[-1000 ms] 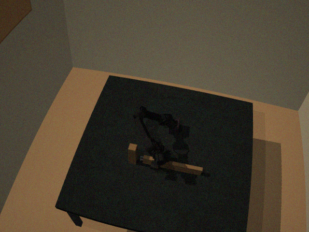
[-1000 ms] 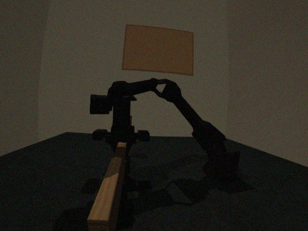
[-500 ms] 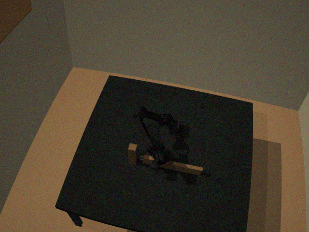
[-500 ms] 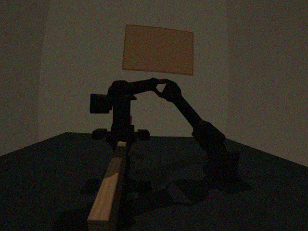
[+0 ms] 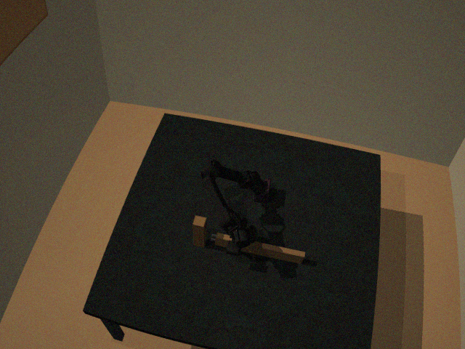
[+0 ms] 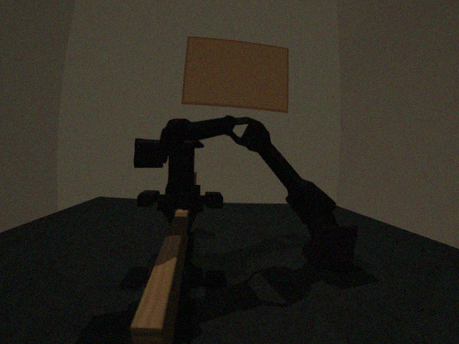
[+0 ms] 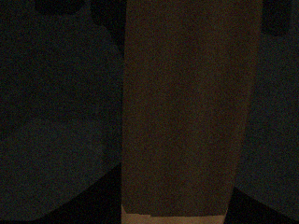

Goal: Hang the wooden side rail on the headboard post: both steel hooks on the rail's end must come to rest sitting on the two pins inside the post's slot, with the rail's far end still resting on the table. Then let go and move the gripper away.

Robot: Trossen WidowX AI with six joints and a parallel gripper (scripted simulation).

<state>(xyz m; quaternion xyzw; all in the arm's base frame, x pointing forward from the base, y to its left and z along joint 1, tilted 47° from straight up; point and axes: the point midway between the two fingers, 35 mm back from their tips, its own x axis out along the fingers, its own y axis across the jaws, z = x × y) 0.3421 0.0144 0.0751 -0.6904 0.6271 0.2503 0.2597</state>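
Observation:
The wooden side rail [image 5: 277, 252] [image 6: 163, 277] [image 7: 187, 117] lies lengthwise through my gripper [image 5: 234, 243] [image 6: 181, 218], which is shut on it nearer the hook end. The steel hooks [image 5: 213, 237] stick out of that end toward the upright headboard post [image 5: 198, 232]. In the top view a dark gap shows between hooks and post, so they look apart. The post's slot and pins cannot be made out. In the exterior view my gripper hides the hooks and nearly all of the post. Whether the rail's far end touches the table is not clear.
The dark table [image 5: 300, 180] [image 6: 400, 270] carries everything. The arm's base [image 6: 330, 244] stands to one side of the rail, and the arm arches over to the gripper. Shadows of arm and rail fall on the table. An orange panel [image 6: 237, 74] is on the wall behind.

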